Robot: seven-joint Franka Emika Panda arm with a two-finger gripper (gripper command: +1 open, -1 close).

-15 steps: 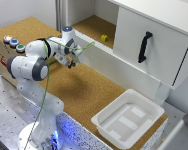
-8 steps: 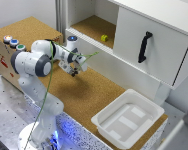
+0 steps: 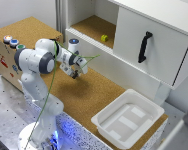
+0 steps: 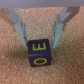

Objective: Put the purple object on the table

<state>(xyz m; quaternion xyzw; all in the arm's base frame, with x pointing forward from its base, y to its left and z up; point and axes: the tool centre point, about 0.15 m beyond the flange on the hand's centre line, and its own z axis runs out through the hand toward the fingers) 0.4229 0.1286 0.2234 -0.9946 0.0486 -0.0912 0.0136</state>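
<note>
Exterior view
arm: we see the white Panda arm [image 3: 39,62], rounded glossy links, reaching toward the exterior view's right over the table.
gripper: the gripper [image 3: 75,73] hangs low above the cork; its jaws are too small here for us to read.
table: the table [image 3: 91,95] is a wide flat top, brown speckled cork, grainy and matte.
cabinet: a white cabinet [image 3: 149,42], boxy and smooth, with a black handle [image 3: 144,46] on its door; its open shelf is cork-lined.
yellow item: a small yellow-green object [image 3: 104,38] sits on that shelf, shape unclear to us.
bin: a white plastic bin [image 3: 128,119], rectangular with rounded corners, rests on the table toward the exterior view's right, well apart from the gripper.
box: a cork-faced box with coloured round buttons [image 3: 12,42] stands at the exterior view's left.
purple object: it shows as a small dark shape between the gripper's fingertips.

Wrist view
purple object: the purple object [image 4: 39,53] is a small cube, dark purple and smooth, with yellow letters on two faces; we read an "E" on top and an "O" on the front.
fingers: two pale grey fingers [image 4: 19,27], flat and slim, angle down to the cube from either side.
grip state: jaws are partly apart with the cube between them; each tip sits at a cube edge, so we read it as clamped on the cube.
placement: the cube looks to be held above the cork table, directly between the fingertips.
surface: the cork here is coarse and evenly speckled.
</note>
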